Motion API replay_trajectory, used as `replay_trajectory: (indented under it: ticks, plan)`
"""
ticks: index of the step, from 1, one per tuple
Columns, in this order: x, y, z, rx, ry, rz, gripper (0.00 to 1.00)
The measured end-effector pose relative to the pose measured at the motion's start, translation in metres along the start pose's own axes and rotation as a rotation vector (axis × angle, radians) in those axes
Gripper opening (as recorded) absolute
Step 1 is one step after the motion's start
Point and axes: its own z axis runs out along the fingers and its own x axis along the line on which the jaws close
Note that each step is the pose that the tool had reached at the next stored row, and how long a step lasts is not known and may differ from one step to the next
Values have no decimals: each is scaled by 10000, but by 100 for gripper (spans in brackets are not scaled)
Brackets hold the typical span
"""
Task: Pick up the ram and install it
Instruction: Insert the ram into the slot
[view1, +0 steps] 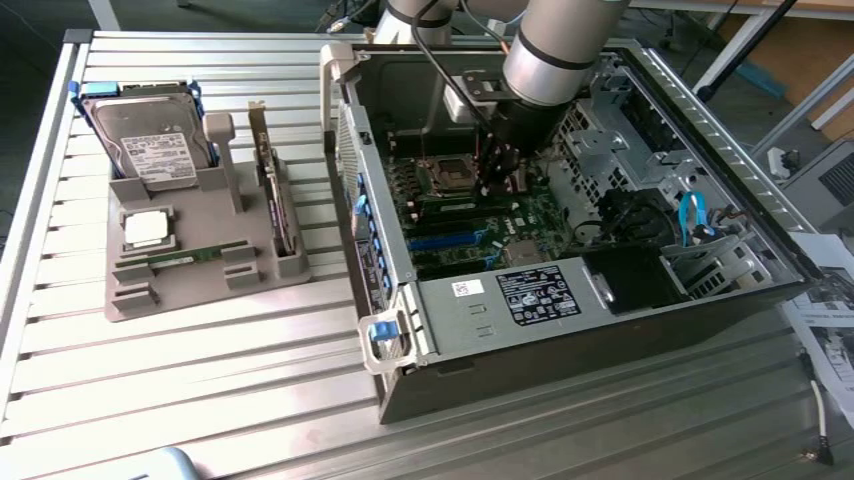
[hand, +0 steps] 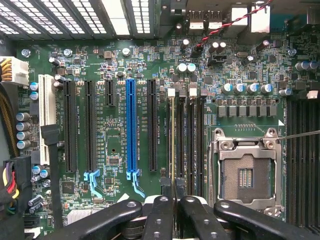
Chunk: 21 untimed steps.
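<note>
Ram (hand: 173, 140), edge-on in the end effector (hand: 172, 191), hides its chips; the end effector itself runs out of frame; sticker (view1: 538, 296) print illegible.

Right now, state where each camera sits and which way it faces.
Exterior view: off the arm, above the table, looking down at the open computer case; the arm and claw reach into it.
Wrist view: on the wrist, facing the motherboard head-on; the claw shows, closed on the ram held edge-on over the memory slots.
Shared: the claw, the motherboard and its empty processor socket.
</note>
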Motion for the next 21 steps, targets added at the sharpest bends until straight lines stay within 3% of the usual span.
replay_trajectory:
  ticks: [21]
  plan:
    - [-3, 2, -22, 9, 7, 0, 12]
